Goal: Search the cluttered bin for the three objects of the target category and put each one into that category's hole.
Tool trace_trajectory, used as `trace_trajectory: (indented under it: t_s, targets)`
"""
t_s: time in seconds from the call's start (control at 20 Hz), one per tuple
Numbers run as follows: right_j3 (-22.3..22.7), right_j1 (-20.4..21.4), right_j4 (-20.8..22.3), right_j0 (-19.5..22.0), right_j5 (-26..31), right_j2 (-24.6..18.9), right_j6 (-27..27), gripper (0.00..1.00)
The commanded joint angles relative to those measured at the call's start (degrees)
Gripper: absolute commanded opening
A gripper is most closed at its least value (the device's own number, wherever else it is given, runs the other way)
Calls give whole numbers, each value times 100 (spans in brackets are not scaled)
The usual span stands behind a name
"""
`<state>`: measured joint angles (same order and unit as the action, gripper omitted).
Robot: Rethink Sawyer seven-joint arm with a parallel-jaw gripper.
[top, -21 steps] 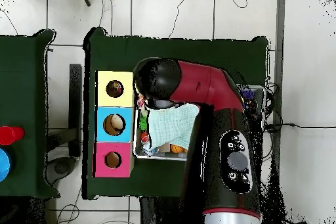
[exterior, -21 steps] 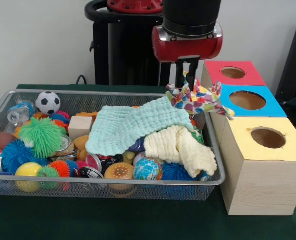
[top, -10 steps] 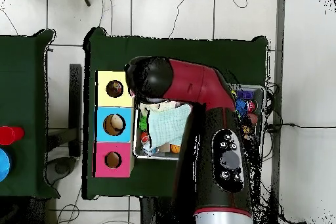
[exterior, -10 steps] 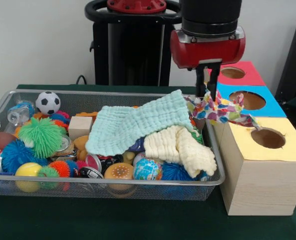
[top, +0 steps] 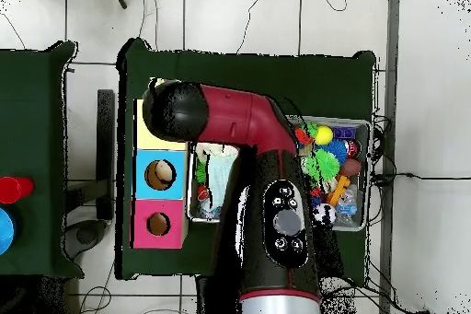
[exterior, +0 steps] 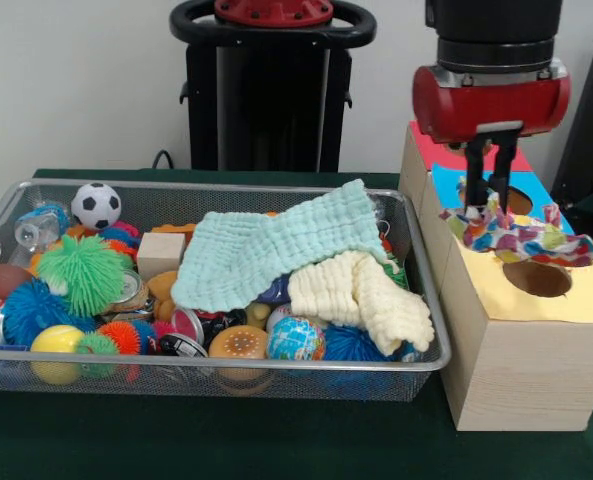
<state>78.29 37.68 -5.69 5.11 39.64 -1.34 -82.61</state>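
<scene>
My gripper hangs over the row of boxes, shut on a multicoloured patterned cloth. The cloth droops across the seam between the blue box and the yellow box, just behind the yellow box's round hole. In the wire bin lie a mint green cloth and a cream cloth on top of the toys. In the overhead view the arm's head covers the yellow box and hides the gripper; the blue box and red box show beside it.
The bin holds several spiky balls, a soccer ball, a wooden block, cans and a globe ball. The red box stands farthest back in the row. The robot's black pedestal rises behind the bin.
The gripper has carried the patterned cloth rightward, out of the bin's corner and over the boxes. In the overhead view the arm has swung onto the yellow box, uncovering more of the bin.
</scene>
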Motion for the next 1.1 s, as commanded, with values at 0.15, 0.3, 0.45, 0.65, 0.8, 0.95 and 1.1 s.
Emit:
trace_trajectory:
  t_s: [0.15,0.3,0.45,0.65,0.8,0.95,1.1]
  targets:
    - [744,-244,-166,-299,-212,163,-1796,0]
    - [830,-319,-139,-339,-540,204,-1828,0]
    - [846,-427,170,-432,-822,371,-1681,0]
    - [761,-619,480,-586,-1025,709,-1580,0]
    - [820,-708,463,-634,-1424,827,-1705,0]
    - [877,-798,473,-714,-1768,962,-1829,0]
    - [899,-928,437,-825,-1902,1117,-1897,0]
